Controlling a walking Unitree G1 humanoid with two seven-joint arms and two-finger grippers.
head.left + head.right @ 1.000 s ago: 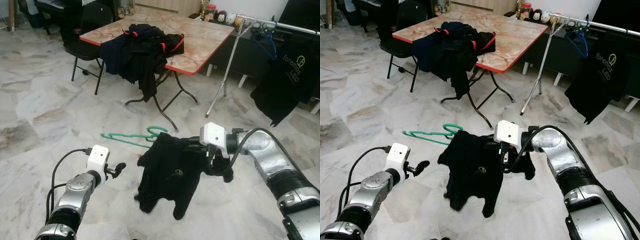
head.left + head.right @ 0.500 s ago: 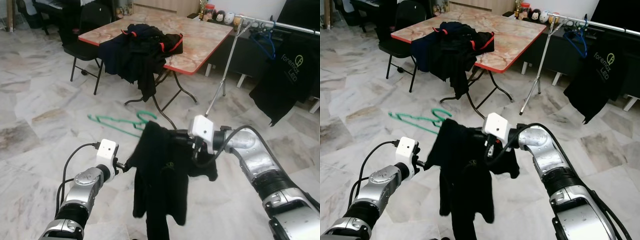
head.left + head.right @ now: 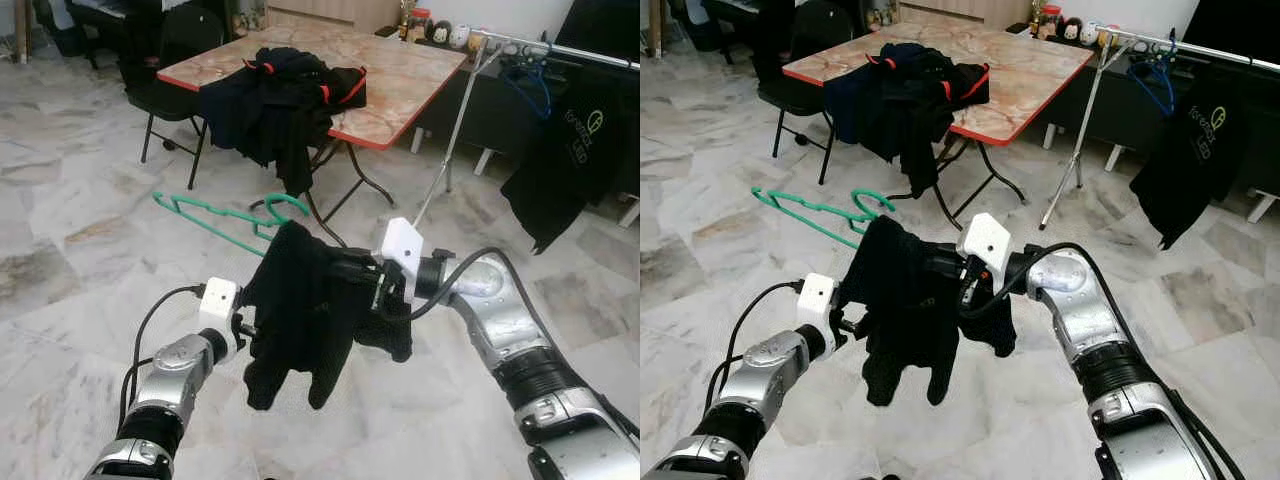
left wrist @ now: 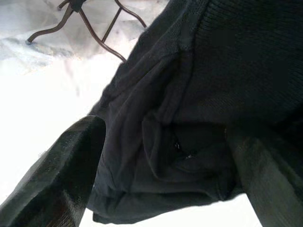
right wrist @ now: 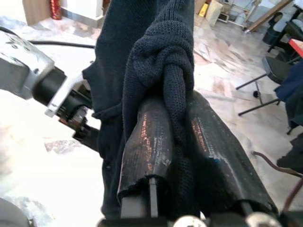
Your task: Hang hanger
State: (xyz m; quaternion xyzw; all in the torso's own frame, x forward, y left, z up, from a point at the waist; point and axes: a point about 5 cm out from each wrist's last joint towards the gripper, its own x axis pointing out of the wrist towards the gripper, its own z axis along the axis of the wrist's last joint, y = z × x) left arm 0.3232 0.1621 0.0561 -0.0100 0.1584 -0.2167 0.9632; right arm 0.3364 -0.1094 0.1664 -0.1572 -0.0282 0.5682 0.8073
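Marble floor [image 3: 60, 270], black garment [image 3: 300, 300] aloft

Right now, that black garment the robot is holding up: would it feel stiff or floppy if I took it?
Probably floppy: the black garment sags in folds below the right gripper, which is pinching a bunched bit of knit. Likely light too, since one pinch carries it. It may swing or slip, because the green hanger sticks out unevenly.
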